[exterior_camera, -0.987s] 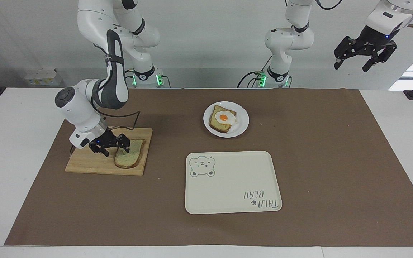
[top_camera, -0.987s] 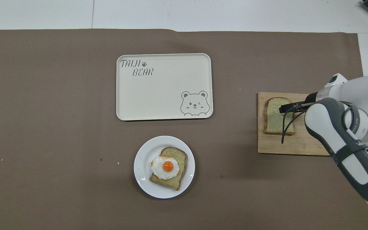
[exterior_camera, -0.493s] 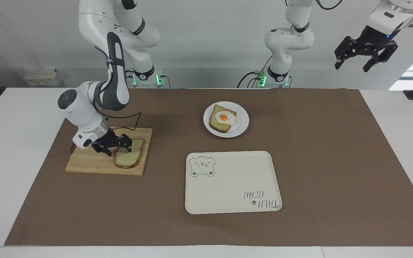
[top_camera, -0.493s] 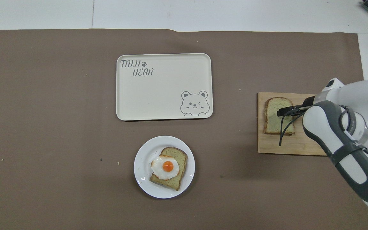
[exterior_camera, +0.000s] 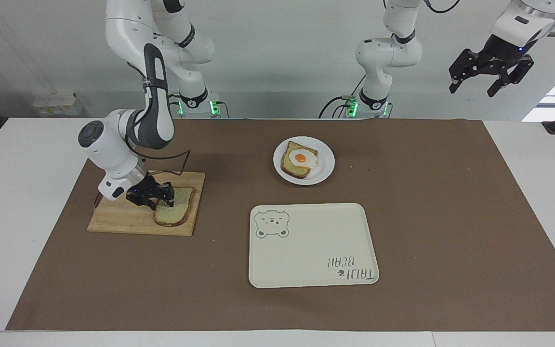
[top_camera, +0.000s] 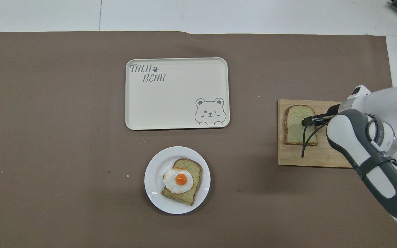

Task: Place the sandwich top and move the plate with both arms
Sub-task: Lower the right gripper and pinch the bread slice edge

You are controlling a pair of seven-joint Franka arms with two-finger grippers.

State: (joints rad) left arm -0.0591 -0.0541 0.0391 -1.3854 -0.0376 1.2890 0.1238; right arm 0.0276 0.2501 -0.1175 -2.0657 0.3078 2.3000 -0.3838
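The sandwich top (exterior_camera: 179, 210) is a plain pale slice with a brown crust, lying on a wooden cutting board (exterior_camera: 118, 219) toward the right arm's end of the table. My right gripper (exterior_camera: 161, 198) is low at the slice's edge, its fingers closing but not yet pinching the crust; from overhead it covers that edge of the sandwich top (top_camera: 295, 127). The small white plate (exterior_camera: 324, 169) sits nearer to the robots mid-table and bears a bread slice with a fried egg (exterior_camera: 299, 159). My left gripper (exterior_camera: 490, 77) waits open, high in the air at the left arm's end.
A cream rectangular bear-print tray (exterior_camera: 306, 255) lies farther from the robots than the plate. A brown mat (exterior_camera: 451, 217) covers most of the table. The cutting board (top_camera: 308, 158) stays beside the mat's edge under the right arm.
The right gripper's fingers have partly closed at the edge of the sandwich top. The left arm has stayed put.
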